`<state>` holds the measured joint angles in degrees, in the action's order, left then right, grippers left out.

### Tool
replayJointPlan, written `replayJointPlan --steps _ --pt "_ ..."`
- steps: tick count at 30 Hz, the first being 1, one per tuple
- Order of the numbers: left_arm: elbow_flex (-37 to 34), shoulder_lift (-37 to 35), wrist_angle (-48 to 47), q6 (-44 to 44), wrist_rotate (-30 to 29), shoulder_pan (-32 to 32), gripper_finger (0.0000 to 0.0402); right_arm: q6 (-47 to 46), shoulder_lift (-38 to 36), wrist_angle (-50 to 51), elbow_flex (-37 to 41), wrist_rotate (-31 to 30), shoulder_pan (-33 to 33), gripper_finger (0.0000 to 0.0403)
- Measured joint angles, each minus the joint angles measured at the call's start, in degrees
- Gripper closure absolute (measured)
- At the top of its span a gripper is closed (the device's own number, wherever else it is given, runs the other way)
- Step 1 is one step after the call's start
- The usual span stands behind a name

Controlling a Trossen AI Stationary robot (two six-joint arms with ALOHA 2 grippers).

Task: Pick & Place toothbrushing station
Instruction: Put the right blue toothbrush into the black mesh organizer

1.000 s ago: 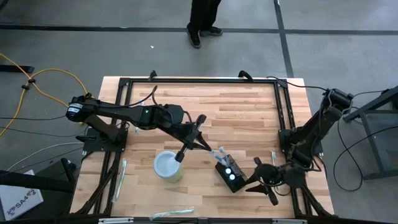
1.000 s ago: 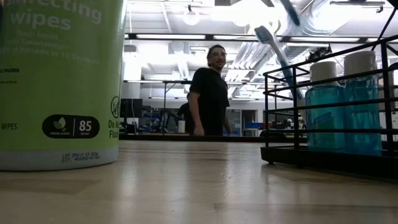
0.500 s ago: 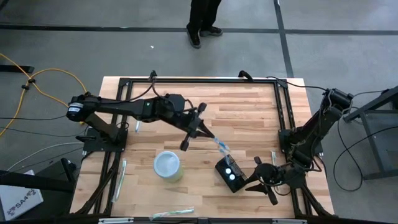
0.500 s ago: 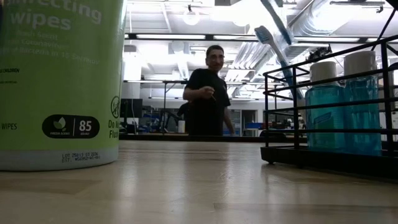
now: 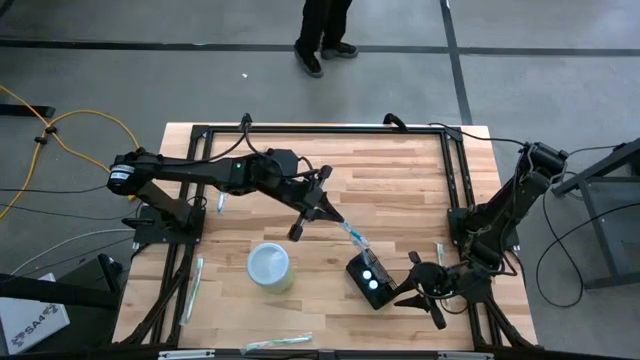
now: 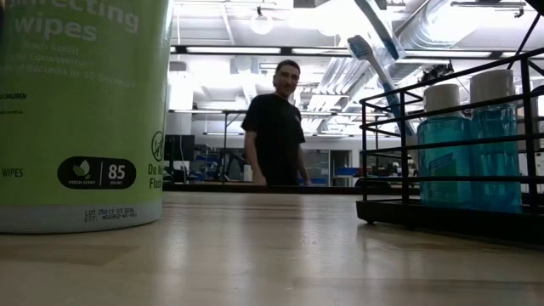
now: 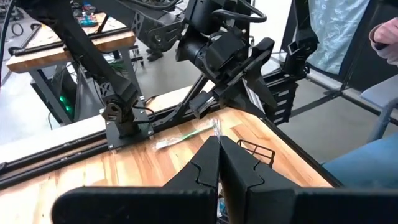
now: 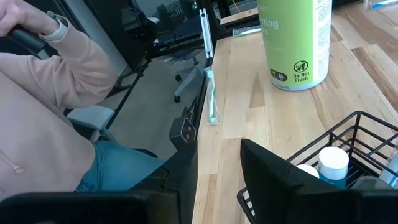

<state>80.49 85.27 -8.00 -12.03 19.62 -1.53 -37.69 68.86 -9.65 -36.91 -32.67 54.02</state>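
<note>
The toothbrushing station (image 5: 367, 281) is a small black wire rack with two blue, white-capped bottles, standing on the table right of centre. It also shows in the low view (image 6: 450, 170) and the right wrist view (image 8: 348, 155). My left gripper (image 5: 322, 208) is above the table on the far left of the rack, shut on a pale blue toothbrush (image 5: 350, 235) that slants down toward the rack. In the low view a toothbrush head (image 6: 361, 47) rises above the rack. My right gripper (image 5: 424, 286) is part open, above the table, just right of the rack. My left gripper pinches the toothbrush by one end (image 7: 216, 129) between its two shut fingers. The fingers slant down toward the table's right and near side and lie along the brush. The brush is clear of the table, its free end (image 5: 363, 245) over the rack's far edge.
A pale green wipes canister (image 5: 270, 267) stands left of the rack. Wrapped toothbrushes lie at the near edge (image 5: 280, 343), the left side (image 5: 197, 275) and right of the rack (image 5: 440, 252). A person (image 5: 325, 35) stands beyond the far edge. Black frame rails border the table.
My left gripper has moved level from beside the canister toward the far edge and a little right, carrying the toothbrush; the brush now slants down at the rack's far edge. In the last half second it has barely moved. The person beyond the table has shifted.
</note>
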Motion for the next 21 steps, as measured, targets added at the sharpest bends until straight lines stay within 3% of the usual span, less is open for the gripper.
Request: replayJointPlan --steps 7,21 --pt "0.12 0.86 -0.66 2.41 -3.67 -0.18 0.0401 0.00 0.02 0.00 0.00 -0.02 0.00 0.0290" --pt "0.03 5.23 -2.13 4.77 -4.75 -3.52 0.0401 -0.02 0.04 -0.05 0.00 -0.02 0.00 0.0290"
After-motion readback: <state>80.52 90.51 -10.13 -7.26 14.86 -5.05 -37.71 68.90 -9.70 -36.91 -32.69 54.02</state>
